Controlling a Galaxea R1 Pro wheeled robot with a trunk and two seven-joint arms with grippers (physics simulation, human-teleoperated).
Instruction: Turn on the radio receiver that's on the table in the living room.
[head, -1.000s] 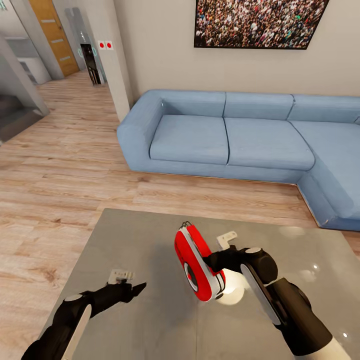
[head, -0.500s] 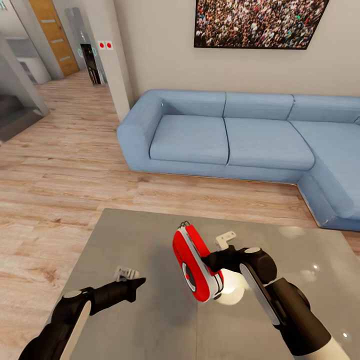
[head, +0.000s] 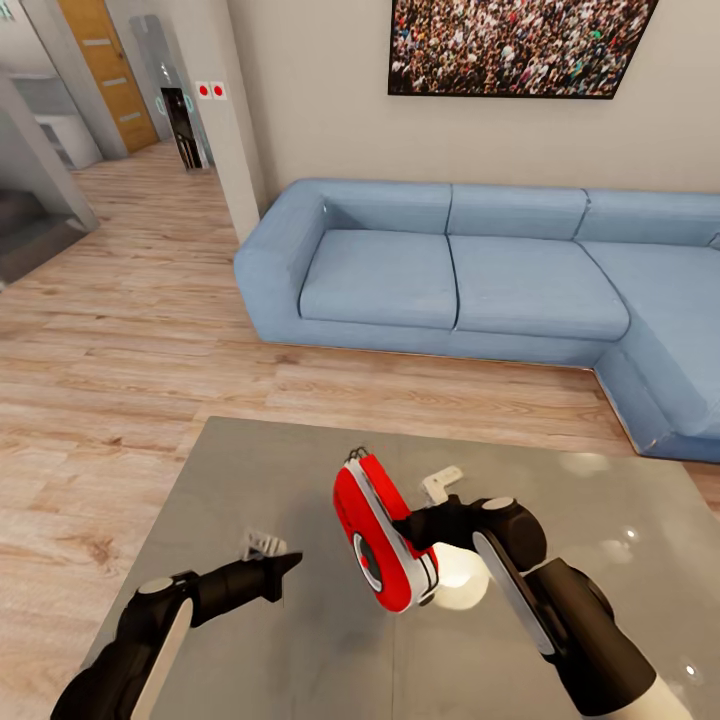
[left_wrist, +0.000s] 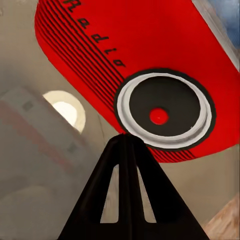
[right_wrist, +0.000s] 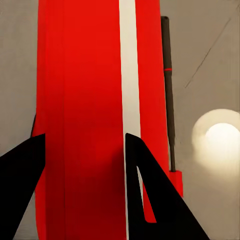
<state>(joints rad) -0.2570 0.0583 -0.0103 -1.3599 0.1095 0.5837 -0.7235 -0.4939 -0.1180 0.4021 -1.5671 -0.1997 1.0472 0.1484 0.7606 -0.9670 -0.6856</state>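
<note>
The red radio receiver (head: 375, 540) hangs tilted above the grey table (head: 250, 470), its round dark dial facing my left arm. My right gripper (head: 408, 528) is shut on its body; in the right wrist view the black fingers (right_wrist: 145, 175) clamp the red casing (right_wrist: 85, 100) on both sides, beside a white stripe. My left gripper (head: 288, 564) is shut and points at the radio from a short gap away. In the left wrist view its closed tips (left_wrist: 127, 137) sit just under the dial (left_wrist: 165, 112), whose centre is a red button.
A blue L-shaped sofa (head: 470, 275) stands beyond the table, under a crowd picture (head: 515, 45). Light wood floor (head: 110, 360) runs left toward a hallway with a wooden door (head: 105, 65). A bright lamp reflection (head: 462, 570) glares on the tabletop under the right arm.
My right gripper has carried the radio a little to the left. My left gripper has moved slightly right, and the gap to the radio is somewhat narrower.
</note>
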